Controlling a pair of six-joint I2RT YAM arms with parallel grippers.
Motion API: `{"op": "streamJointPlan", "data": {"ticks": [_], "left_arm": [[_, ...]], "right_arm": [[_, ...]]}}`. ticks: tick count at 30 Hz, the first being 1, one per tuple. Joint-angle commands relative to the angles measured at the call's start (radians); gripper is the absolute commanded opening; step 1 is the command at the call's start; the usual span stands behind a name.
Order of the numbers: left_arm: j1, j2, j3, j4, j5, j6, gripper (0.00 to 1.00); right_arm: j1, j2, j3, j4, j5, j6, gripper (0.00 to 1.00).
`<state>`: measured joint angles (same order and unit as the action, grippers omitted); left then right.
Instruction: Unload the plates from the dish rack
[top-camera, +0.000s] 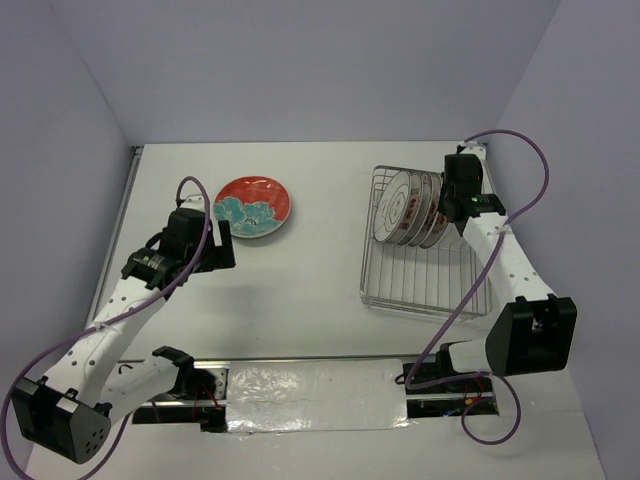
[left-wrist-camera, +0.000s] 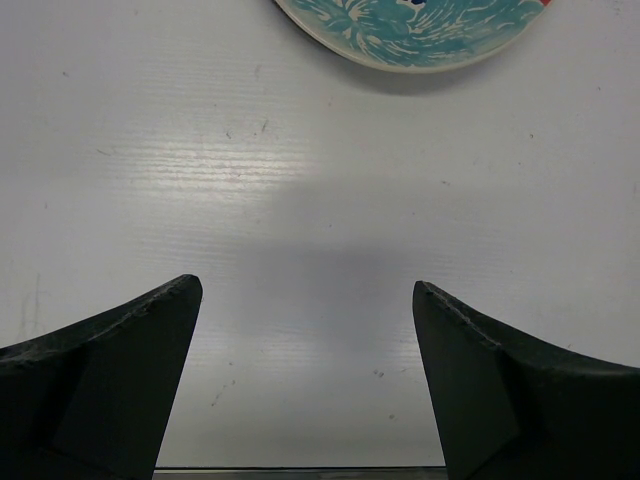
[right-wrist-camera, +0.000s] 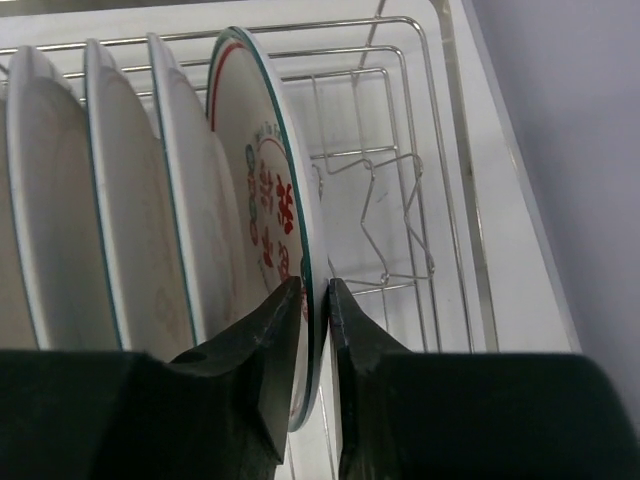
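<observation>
Several white plates (top-camera: 405, 208) with dark rims and red centre marks stand on edge in the silver wire dish rack (top-camera: 420, 285) at the right. My right gripper (right-wrist-camera: 316, 295) is shut on the rim of the rightmost plate (right-wrist-camera: 270, 180), one finger on each face. In the top view that gripper (top-camera: 458, 205) sits at the row's right end. A red plate with teal flowers (top-camera: 253, 206) lies flat on the table at the left. My left gripper (top-camera: 222, 245) hovers just in front of it, open and holding nothing. The left wrist view shows the plate's near edge (left-wrist-camera: 410, 30) beyond the fingers.
The rack's near half (right-wrist-camera: 400, 180) holds only bare wires and tines. The right wall stands close beside the rack. A taped strip (top-camera: 310, 395) runs along the table's near edge between the arm bases.
</observation>
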<state>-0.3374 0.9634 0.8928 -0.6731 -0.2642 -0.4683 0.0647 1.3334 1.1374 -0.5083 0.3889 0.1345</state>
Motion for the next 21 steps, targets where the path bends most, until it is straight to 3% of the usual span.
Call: {"op": "streamJointPlan", "data": {"ticks": [1, 2, 10, 21], "left_arm": [[-0.005, -0.015, 0.012, 0.03, 0.01, 0.026, 0.99], [-0.006, -0.015, 0.012, 0.03, 0.01, 0.028, 1.0], [-0.006, -0.022, 0.012, 0.027, 0.002, 0.025, 1.0], [-0.006, -0.02, 0.012, 0.026, -0.004, 0.02, 1.0]], "right_arm": [[-0.005, 0.003, 0.001, 0.05, 0.057, 0.005, 0.24], [-0.003, -0.005, 0.004, 0.045, 0.068, 0.008, 0.18], [0.015, -0.049, 0.061, 0.002, 0.162, -0.015, 0.01], [0.061, -0.06, 0.294, -0.176, 0.335, -0.045, 0.0]]}}
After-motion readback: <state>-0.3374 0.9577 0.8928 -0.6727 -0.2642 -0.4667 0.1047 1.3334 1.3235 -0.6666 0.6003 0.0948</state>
